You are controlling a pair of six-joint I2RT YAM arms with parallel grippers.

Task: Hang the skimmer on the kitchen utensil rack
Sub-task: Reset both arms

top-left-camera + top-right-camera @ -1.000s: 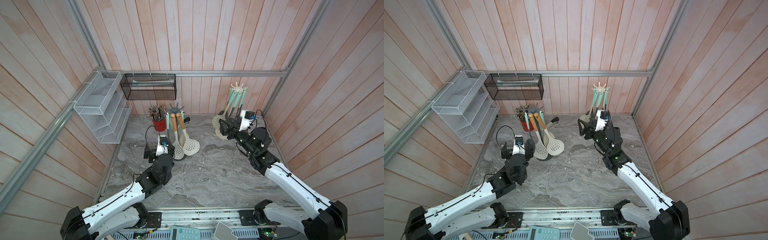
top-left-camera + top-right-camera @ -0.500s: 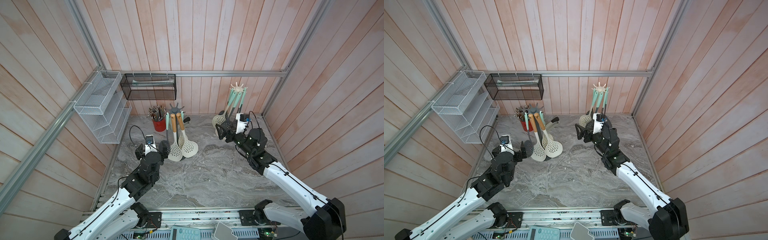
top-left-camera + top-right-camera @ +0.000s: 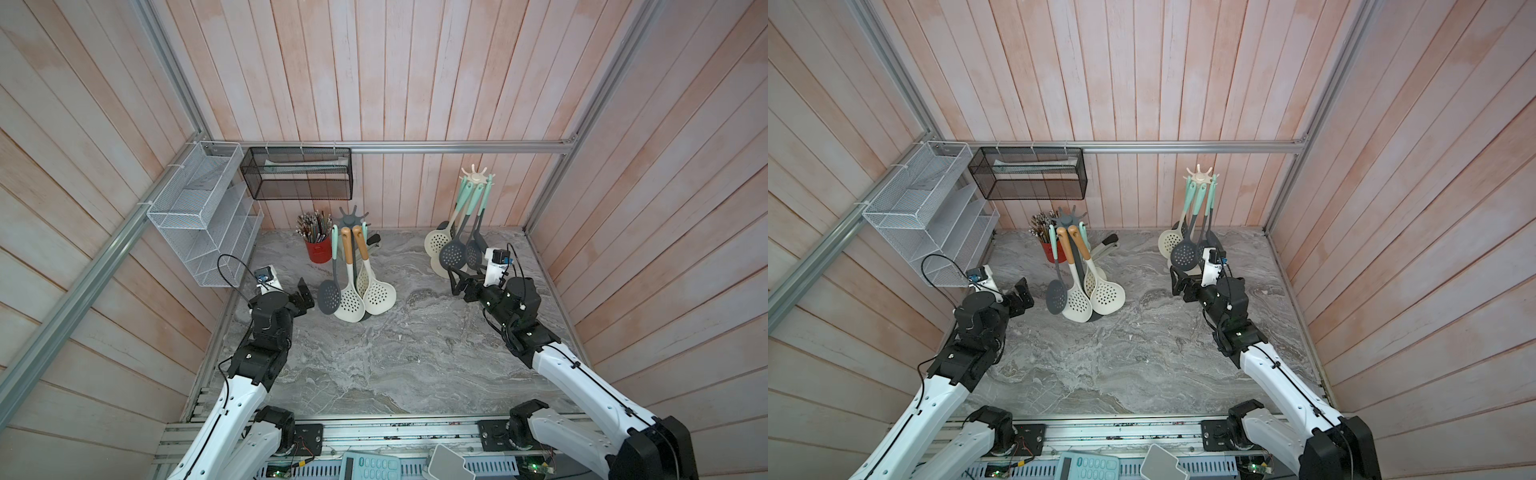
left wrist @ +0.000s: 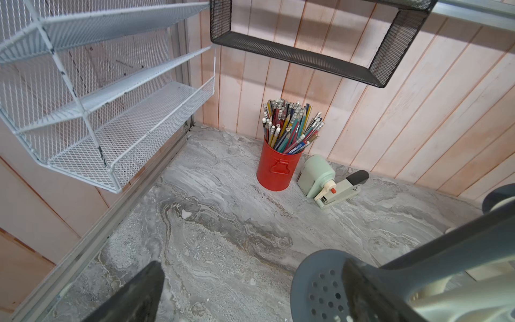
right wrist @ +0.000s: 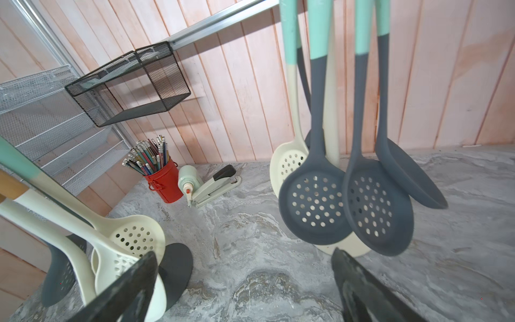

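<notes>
While left pincer (image 3: 305,293) and right pincer (image 3: 457,282) stand wide and empty, the grey skimmer (image 3: 453,257) looks light, soft-headed, best gripped mid-handle.

Bright and even in every view, lit softly from overhead, with only faint shadows under the skimmers (image 3: 349,299) on the table (image 3: 395,353) and a pale one behind the basket (image 5: 128,83) on the wall (image 5: 237,83). Sharp across both top views, yet bowed toward the edges by a wide lens, with wall planks fanning outward. Soft and out of focus up close in the wrist views: left fingers (image 4: 131,295), right fingers (image 5: 122,292) and the nearest skimmer (image 4: 317,290), against a crisp background stretched at the corners.
</notes>
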